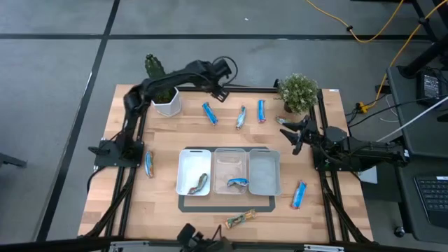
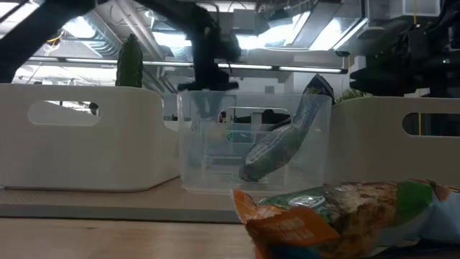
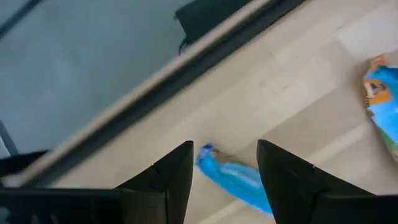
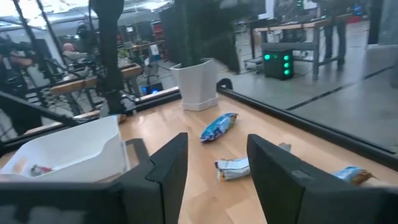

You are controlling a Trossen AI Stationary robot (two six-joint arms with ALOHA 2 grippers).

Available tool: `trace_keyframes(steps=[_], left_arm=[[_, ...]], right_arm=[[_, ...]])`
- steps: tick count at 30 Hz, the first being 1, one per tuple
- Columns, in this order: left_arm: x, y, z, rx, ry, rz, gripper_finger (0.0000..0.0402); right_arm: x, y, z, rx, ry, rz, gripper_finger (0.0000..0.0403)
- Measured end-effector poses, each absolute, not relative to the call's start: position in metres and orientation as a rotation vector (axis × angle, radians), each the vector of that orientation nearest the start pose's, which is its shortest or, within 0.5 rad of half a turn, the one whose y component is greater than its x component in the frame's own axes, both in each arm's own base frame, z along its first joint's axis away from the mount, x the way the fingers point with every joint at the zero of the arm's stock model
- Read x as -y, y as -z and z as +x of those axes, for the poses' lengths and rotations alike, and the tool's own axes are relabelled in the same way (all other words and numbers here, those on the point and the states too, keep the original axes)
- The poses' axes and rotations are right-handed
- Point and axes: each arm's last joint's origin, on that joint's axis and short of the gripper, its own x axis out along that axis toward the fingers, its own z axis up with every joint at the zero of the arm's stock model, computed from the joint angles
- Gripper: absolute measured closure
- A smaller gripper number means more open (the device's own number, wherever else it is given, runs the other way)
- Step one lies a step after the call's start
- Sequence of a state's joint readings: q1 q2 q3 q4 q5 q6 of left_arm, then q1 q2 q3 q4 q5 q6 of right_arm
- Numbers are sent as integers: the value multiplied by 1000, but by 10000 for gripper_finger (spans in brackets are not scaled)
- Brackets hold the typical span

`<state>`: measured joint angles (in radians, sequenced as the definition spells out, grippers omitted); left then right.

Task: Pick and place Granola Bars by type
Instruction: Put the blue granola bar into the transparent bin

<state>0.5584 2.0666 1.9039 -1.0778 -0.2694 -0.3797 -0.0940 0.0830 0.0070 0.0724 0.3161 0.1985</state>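
Wrapped granola bars lie flat on the wooden table. Near the far edge are a blue bar (image 1: 209, 112), a silvery bar (image 1: 241, 117) and another blue bar (image 1: 261, 110). A blue bar (image 1: 149, 164) lies at the left and one (image 1: 299, 194) at the right. A green-gold bar (image 1: 240, 219) lies at the near edge. My left gripper (image 1: 222, 92) is open above the far edge, and in its wrist view the first blue bar (image 3: 233, 177) shows between its fingers (image 3: 224, 146). My right gripper (image 1: 288, 134) is open and empty, right of the bars (image 4: 219, 126).
Three trays stand in a row mid-table. The white left one (image 1: 183, 171) holds a bar (image 1: 199, 184), the clear middle one (image 1: 230, 159) holds a blue bar (image 2: 284, 144), and the grey right one (image 1: 264, 171) follows. A cactus pot (image 1: 166, 103) and a bushy plant (image 1: 298, 92) stand at the far edge.
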Motion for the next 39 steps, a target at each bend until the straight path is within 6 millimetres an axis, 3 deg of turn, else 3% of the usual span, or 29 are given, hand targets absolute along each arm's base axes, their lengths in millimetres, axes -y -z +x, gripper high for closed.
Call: trace_keyframes(steps=[7,15,21,30,39], left_arm=[[-222,-228,374,-1175,-986,-556,233],[-209,-225,378,-1139,-1085,-614,227],[-205,-216,370,-1249,-1138,-664,188],[-202,-208,371,-1261,-1190,-718,149],[-195,-174,388,-1292,-1170,-793,141]], right_arm=[[19,-167,100,35,425,145,235],[19,-168,100,17,425,12,235],[20,-172,99,44,456,-28,235],[20,-174,99,58,472,-67,235],[22,-179,97,101,516,-117,235]])
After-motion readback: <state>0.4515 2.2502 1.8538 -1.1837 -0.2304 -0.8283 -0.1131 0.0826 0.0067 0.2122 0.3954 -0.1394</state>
